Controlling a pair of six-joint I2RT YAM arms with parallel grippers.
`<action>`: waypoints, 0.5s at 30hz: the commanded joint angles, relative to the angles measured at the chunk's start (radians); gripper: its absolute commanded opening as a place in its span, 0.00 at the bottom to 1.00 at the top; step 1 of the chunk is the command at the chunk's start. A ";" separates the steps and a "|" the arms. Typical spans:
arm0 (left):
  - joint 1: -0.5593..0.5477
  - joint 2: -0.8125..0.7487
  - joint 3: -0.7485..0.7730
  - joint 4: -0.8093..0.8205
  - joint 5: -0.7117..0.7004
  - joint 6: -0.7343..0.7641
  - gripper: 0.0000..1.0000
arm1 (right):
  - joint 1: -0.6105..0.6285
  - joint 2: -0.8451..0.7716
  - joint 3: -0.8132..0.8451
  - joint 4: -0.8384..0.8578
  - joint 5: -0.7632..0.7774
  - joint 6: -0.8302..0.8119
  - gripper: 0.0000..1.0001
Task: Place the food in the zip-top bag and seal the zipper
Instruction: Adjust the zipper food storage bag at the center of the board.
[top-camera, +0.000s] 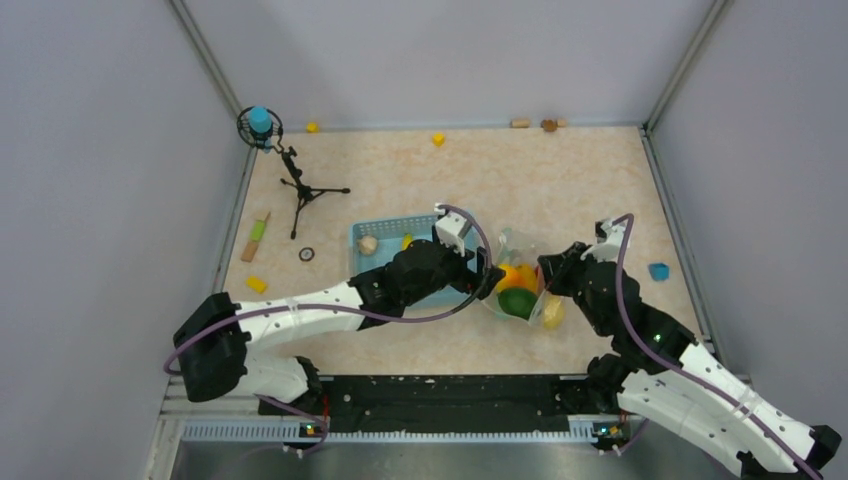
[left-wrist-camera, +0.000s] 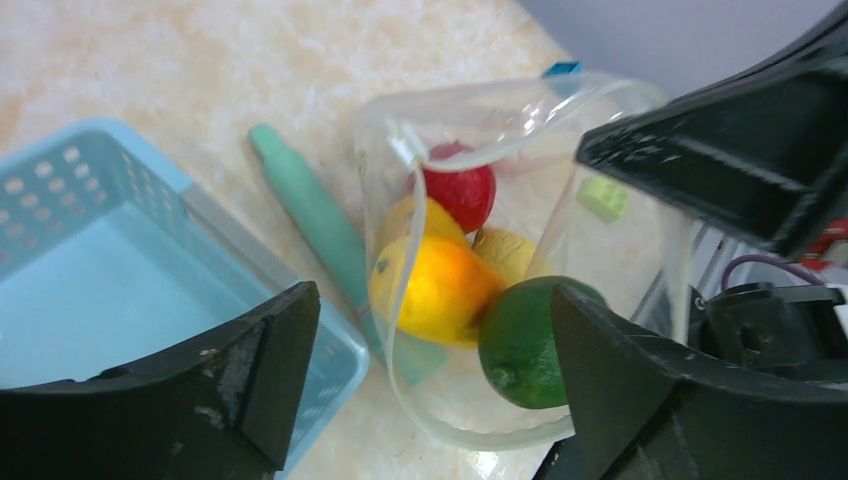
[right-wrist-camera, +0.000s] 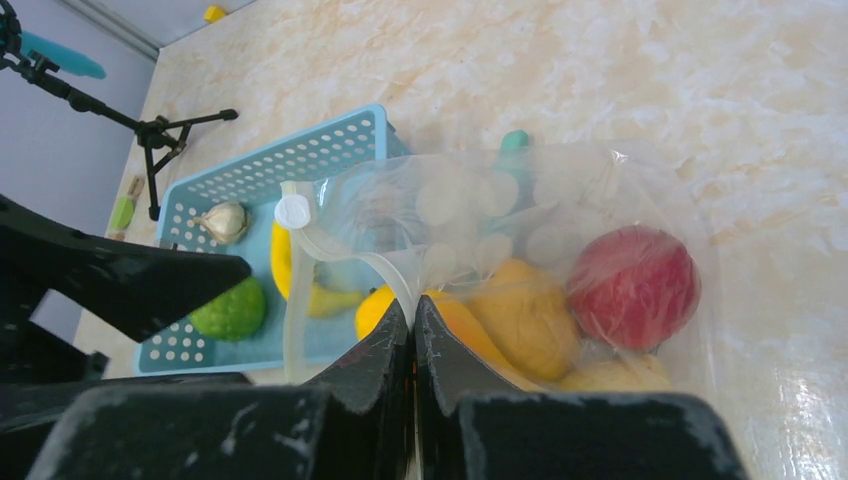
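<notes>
**One Gripper Holds the Bag's Mouth While Food Waits in the Basket**

The right gripper (right-wrist-camera: 412, 335) is pressed together on the rim of the zip-top bag (right-wrist-camera: 560, 200). It pinches the film where the zipper (right-wrist-camera: 340, 252) curls up off the surface (right-wrist-camera: 700, 80), apparently to keep the mouth raised and open for loading. The left gripper (left-wrist-camera: 430, 400) hangs spread wide before that mouth, holding nothing, just beside the light-blue basket (left-wrist-camera: 40, 190).

Inside the bag a red fruit (left-wrist-camera: 462, 192), an orange-yellow one (left-wrist-camera: 435, 290) and a dark green one (left-wrist-camera: 525, 345) lie bunched together (a paler yellow piece is wedged behind them). On this evidence the loading is only partly done and the zipper is unsealed.

Only the right wrist view shows what remains in the basket: a light green fruit (right-wrist-camera: 232, 310), a yellow piece that is probably the banana (right-wrist-camera: 325, 300), and a garlic bulb (right-wrist-camera: 225, 220).

Only the left wrist view shows how far the mouth gapes. It also shows a teal stick (left-wrist-camera: 315, 220) lying between basket and bag, its lower end visible through the film.

The top view gives the layout: both arms meet over the bag, just right of the basket, near the middle of the surface.
</notes>
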 joint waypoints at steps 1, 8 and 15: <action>-0.003 0.065 -0.031 -0.023 -0.034 -0.099 0.85 | -0.002 -0.012 0.048 0.028 0.011 -0.010 0.03; -0.003 0.082 -0.030 -0.037 -0.027 -0.127 0.48 | -0.002 -0.012 0.047 0.027 0.008 -0.017 0.03; -0.003 0.131 0.002 -0.035 0.035 -0.118 0.17 | -0.002 -0.016 0.051 0.028 -0.002 -0.018 0.03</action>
